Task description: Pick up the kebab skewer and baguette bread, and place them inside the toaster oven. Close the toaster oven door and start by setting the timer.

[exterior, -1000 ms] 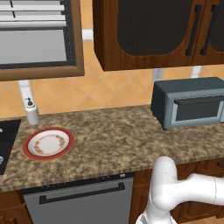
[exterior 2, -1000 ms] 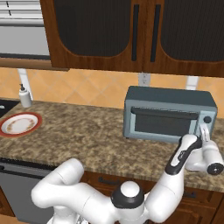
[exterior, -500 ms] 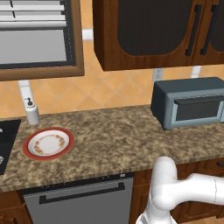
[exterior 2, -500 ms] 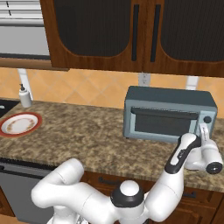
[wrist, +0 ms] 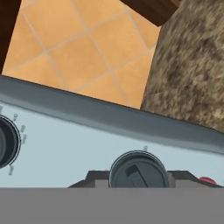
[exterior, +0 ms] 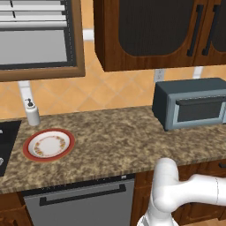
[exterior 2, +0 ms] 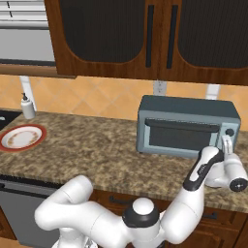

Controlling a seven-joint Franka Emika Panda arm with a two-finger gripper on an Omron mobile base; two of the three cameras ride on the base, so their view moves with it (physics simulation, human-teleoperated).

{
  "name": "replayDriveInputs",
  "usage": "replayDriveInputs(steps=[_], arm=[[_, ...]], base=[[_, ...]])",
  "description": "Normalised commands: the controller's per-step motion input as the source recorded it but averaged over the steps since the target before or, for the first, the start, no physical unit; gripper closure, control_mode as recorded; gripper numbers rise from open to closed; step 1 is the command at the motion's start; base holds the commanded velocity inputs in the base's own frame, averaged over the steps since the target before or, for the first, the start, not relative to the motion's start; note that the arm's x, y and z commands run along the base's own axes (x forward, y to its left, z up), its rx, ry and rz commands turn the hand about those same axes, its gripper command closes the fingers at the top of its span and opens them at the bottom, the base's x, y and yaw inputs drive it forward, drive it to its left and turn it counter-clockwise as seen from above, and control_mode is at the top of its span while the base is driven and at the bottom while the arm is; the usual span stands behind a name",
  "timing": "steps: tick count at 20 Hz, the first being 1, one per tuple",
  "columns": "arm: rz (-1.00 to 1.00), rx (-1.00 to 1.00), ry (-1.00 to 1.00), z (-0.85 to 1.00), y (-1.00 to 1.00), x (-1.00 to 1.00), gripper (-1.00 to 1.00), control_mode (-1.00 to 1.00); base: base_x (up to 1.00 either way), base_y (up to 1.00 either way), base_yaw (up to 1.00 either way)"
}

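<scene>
The toaster oven (exterior: 190,108) (exterior 2: 186,127) stands at the right of the counter. The toaster oven door (exterior: 199,110) (exterior 2: 177,135) is shut and its glass is dark. My gripper (exterior 2: 226,143) (wrist: 139,180) is at the control panel on the oven's right side. In the hand view a round dark knob (wrist: 139,169) sits between my two fingertips (wrist: 94,178), which press against its sides. A second knob (wrist: 6,142) shows at the left edge of that view. The kebab skewer and the baguette bread are out of view.
A red-rimmed white plate (exterior: 48,145) (exterior 2: 22,137) lies at the left of the granite counter (exterior: 114,141). A soap dispenser (exterior: 32,112) (exterior 2: 27,106) stands behind it and a sink edge (exterior: 6,141) beside it. Dark wall cabinets (exterior 2: 145,34) hang above, and a dishwasher (exterior: 81,203) is below.
</scene>
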Motion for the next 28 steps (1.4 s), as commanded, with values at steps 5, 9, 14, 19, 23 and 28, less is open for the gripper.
replayDriveInputs(steps=[5,9,14,19,23,28], arm=[[0.00,0.27,0.00,0.22,0.14,0.27,1.00,-1.00],[-0.04,0.27,-0.02,0.19,0.35,0.23,1.00,-1.00],[-0.11,0.30,0.00,0.26,0.37,0.20,1.00,-1.00],[-0.15,0.30,0.00,0.28,0.34,0.15,1.00,-1.00],[-0.05,0.40,0.00,0.28,0.02,0.02,1.00,-1.00],[-0.03,0.43,0.00,0.23,0.03,0.05,1.00,-1.00]], base=[[0.00,0.00,0.00],[0.00,0.00,0.00],[0.00,0.00,0.00],[0.00,0.00,0.00],[0.00,0.00,0.00],[0.00,0.00,0.00]])
